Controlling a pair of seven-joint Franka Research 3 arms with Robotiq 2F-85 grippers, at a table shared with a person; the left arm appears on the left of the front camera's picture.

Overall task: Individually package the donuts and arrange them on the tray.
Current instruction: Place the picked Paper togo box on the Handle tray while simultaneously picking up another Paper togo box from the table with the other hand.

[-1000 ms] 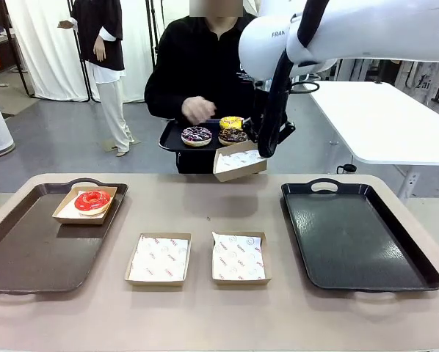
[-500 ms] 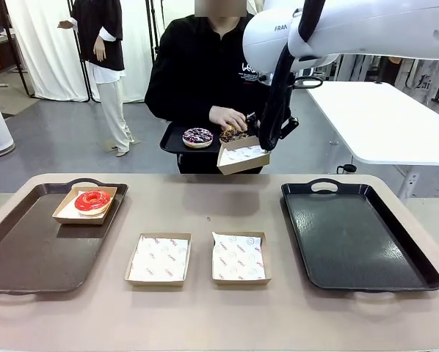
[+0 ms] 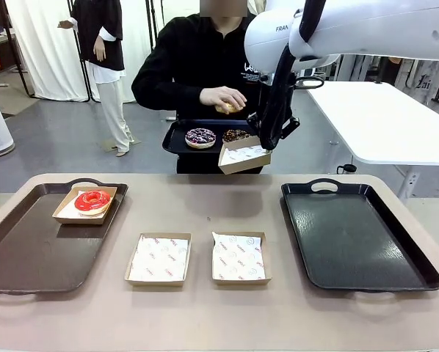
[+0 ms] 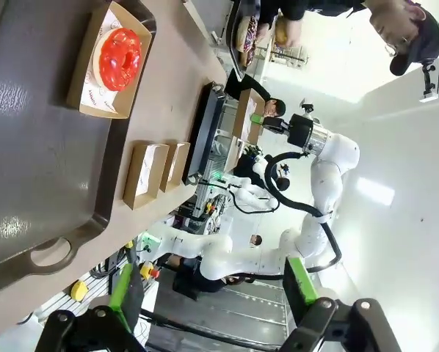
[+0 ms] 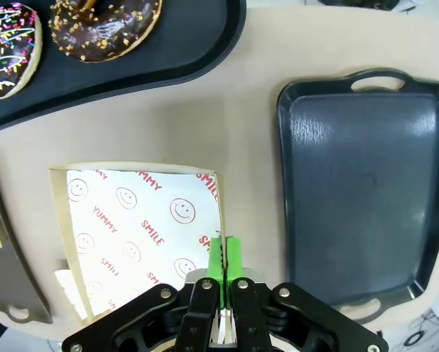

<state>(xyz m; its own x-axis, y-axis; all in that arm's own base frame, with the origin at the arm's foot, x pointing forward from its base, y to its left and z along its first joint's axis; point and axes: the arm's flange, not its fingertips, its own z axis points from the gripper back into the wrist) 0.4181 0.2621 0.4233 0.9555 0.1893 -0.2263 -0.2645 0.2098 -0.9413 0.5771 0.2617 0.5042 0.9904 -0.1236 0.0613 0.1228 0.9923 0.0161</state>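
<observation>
Red donut: glossy icing, ring lying flat, hole up, in open cardboard box at far corner of brown tray on my left. Purple donut: dark icing, white and coloured sprinkles, flat on small black tray held by person beyond table's far edge. Chocolate donut: brown icing, pale sprinkles, flat on same tray, just beside purple one, toward my right. Yellow donut: held above that tray, mostly hidden in person's hand.
</observation>
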